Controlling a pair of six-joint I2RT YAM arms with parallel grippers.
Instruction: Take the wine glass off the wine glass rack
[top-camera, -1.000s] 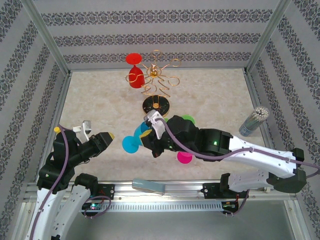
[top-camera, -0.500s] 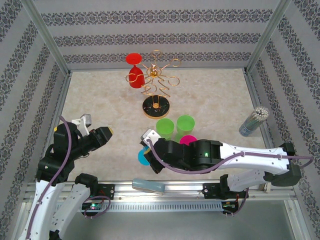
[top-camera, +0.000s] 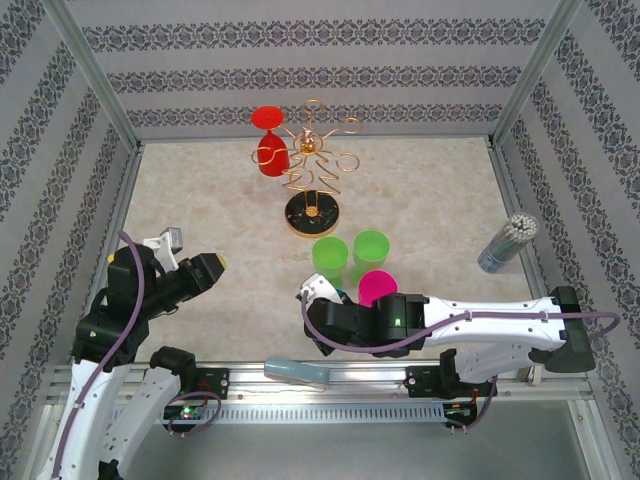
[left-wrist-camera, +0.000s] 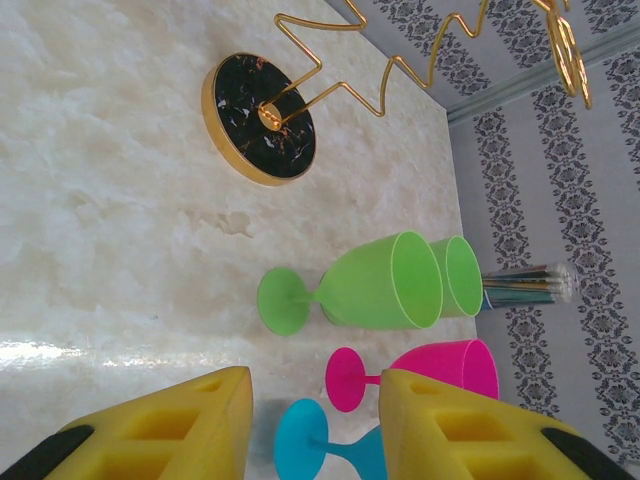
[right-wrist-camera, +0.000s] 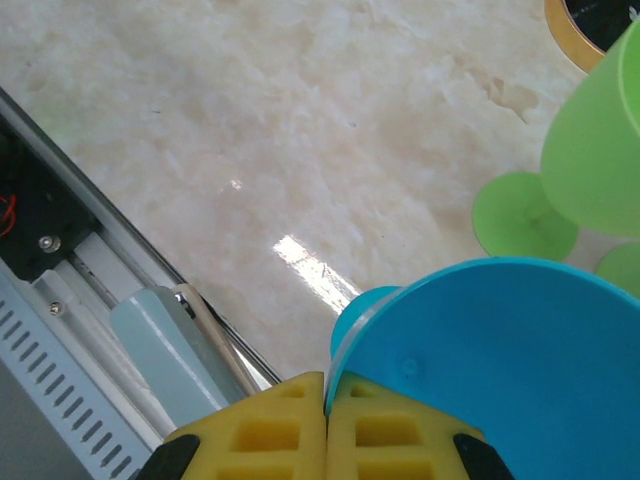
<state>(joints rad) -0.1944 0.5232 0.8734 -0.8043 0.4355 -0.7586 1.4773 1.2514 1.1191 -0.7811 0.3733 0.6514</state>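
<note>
Beige marbled surface (top-camera: 200, 200). At the back, a red plastic wine glass (top-camera: 269, 155) hangs upside down on the gold wire wine glass rack (top-camera: 318, 165). The left pincer (left-wrist-camera: 315, 395) is spread and empty; the right pincer (right-wrist-camera: 326, 385) is pinching a blue plastic wine glass (right-wrist-camera: 500, 350) by its rim.

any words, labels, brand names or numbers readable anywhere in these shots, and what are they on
No readable text anywhere.
Wallpaper: ornament pattern only, no letters.
Small board under the front rail: any markings are too small to read.
Blue glass, green glasses, pink glass, rack base: plain, no labels.
</note>
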